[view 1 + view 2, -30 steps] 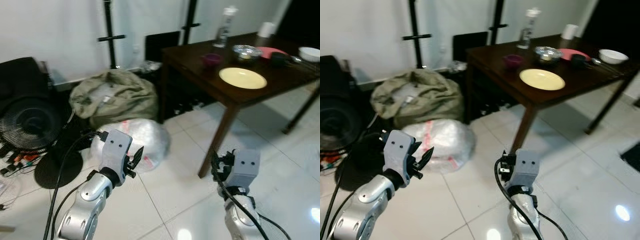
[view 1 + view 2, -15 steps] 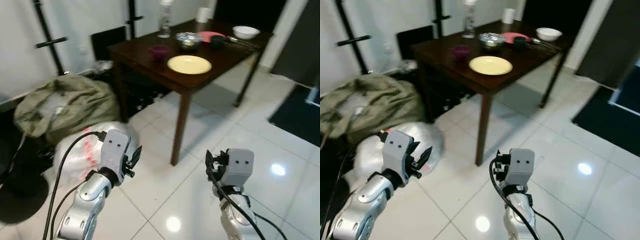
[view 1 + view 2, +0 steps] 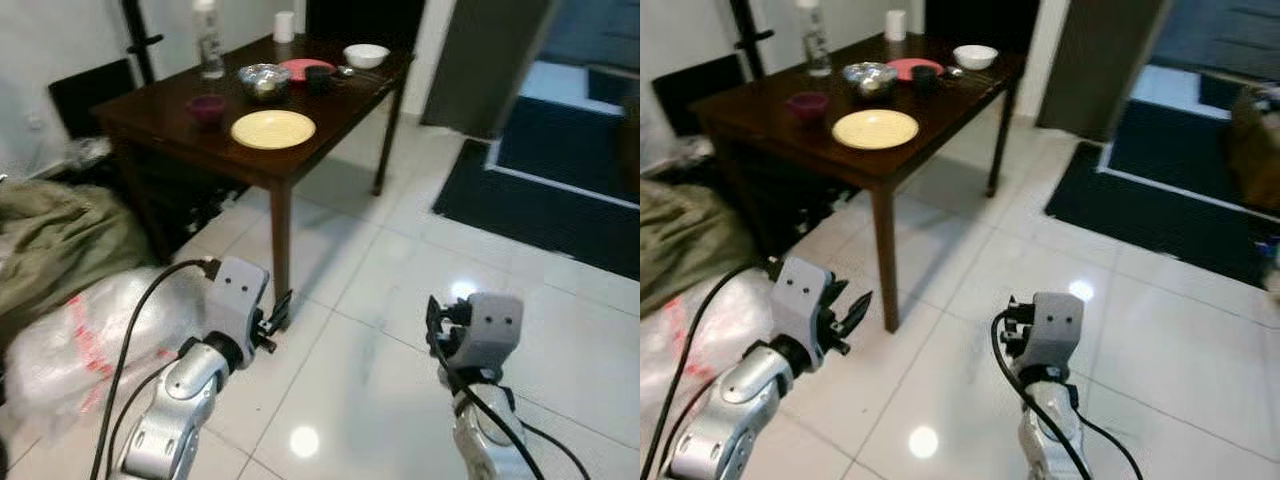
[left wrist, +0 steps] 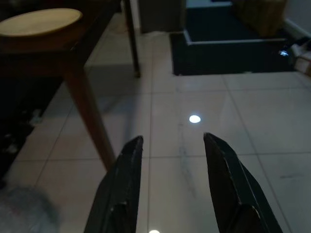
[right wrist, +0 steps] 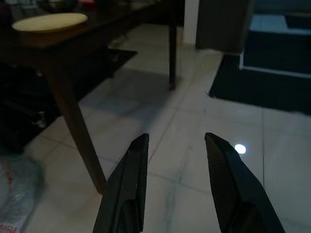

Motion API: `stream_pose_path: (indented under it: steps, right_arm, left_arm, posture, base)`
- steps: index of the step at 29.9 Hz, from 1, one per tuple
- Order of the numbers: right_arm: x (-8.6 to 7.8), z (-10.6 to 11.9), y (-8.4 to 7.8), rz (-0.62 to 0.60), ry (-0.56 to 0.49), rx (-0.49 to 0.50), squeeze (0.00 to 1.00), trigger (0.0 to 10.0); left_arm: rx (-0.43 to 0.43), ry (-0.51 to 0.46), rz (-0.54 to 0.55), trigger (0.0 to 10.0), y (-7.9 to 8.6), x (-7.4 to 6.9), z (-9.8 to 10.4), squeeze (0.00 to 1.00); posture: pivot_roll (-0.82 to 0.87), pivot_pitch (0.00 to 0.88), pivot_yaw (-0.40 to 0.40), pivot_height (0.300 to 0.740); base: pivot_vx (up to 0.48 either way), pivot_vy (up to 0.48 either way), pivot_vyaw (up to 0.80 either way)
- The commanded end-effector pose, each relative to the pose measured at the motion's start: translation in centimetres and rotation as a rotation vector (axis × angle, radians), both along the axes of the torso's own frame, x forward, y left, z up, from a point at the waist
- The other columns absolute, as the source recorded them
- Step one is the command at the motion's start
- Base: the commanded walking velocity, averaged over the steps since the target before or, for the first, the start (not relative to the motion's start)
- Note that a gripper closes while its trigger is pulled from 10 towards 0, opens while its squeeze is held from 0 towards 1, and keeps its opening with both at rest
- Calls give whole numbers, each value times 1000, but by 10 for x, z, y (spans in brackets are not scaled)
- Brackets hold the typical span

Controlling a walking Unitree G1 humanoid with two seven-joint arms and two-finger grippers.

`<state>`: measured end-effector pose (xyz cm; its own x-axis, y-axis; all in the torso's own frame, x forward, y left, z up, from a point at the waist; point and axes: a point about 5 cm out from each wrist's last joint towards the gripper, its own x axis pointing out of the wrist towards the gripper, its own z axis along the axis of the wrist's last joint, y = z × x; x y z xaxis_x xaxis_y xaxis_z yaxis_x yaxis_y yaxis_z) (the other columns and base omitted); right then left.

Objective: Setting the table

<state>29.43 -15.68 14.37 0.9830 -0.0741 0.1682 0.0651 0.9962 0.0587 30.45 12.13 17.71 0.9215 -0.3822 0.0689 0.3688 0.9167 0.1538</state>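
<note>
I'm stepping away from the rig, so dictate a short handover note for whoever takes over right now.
Left gripper: open, empty, held over the floor tiles.
Right gripper: open, empty, also over the floor.
Dark wooden table stands ahead to the robot's left, out of reach. On it: yellow plate near the front edge, purple bowl, foil-like bowl, red plate, dark cup, white bowl, bottle, white cup.
Done: nothing picked up.
Left: approach the table, then arrange the settings.

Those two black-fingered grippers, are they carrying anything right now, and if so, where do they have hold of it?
Nothing is held. The left gripper and the right gripper are both open, with bare floor tiles between their fingers, short of the table.
</note>
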Motion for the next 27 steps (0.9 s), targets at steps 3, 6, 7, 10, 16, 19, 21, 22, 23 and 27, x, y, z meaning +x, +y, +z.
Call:
stream_pose_path:
  steps: [3, 6, 7, 10, 16, 19, 21, 22, 23, 27]
  right_arm:
    - [-2, -7, 0, 5, 29, -5, 0, 10000]
    - [-2, -7, 1, 6, 29, -6, 0, 10000]
    - [-2, -7, 1, 7, 29, -7, 0, 10000]
    - [-1, -7, 0, 6, 29, -8, 0, 10000]
    - [-1, -7, 0, 6, 27, -9, 0, 10000]
    - [-1, -8, 3, 31, 38, -7, 0, 10000]
    - [-2, -14, 7, 81, 65, 10, 0, 10000]
    - [-4, -26, 13, 133, 119, 3, 0, 10000]
    - [-4, -26, 13, 133, 119, 3, 0, 10000]
    - [-15, -62, 20, 208, 241, -52, 0, 10000]
  left_arm:
    - [8, 25, 2, 10000, 0, -1, -7, 0]
    - [8, 24, 1, 10000, 0, -1, -7, 0]
    - [7, 24, 1, 10000, 0, -1, -7, 0]
    - [7, 24, 1, 10000, 0, -1, -7, 0]
    - [-28, 41, -1, 10000, 0, -1, -8, 0]
    - [-47, 50, -5, 10000, 1, -1, -9, 0]
    - [-35, 60, 17, 10000, 4, 1, -13, 0]
    - [32, 91, 60, 10000, 9, 3, -25, 0]
    - [32, 91, 60, 10000, 9, 3, -25, 0]
    - [140, 193, 173, 10000, 32, 1, -62, 0]
  posture:
    - [106, 118, 82, 740]
    - [105, 115, 82, 740]
    - [105, 115, 82, 740]
    - [104, 114, 82, 740]
    - [101, 114, 83, 740]
    - [99, 114, 81, 740]
    - [99, 114, 81, 740]
    - [96, 113, 79, 740]
    - [96, 113, 79, 740]
    - [96, 112, 78, 740]
  base:
    - [0, 0, -800]
    - [0, 0, -800]
    - [0, 0, -800]
    - [0, 0, -800]
    - [0, 0, -533]
    - [0, 0, 0]
    - [0, 0, 0]
    - [0, 0, 0]
    - [0, 0, 0]
    - [0, 0, 0]
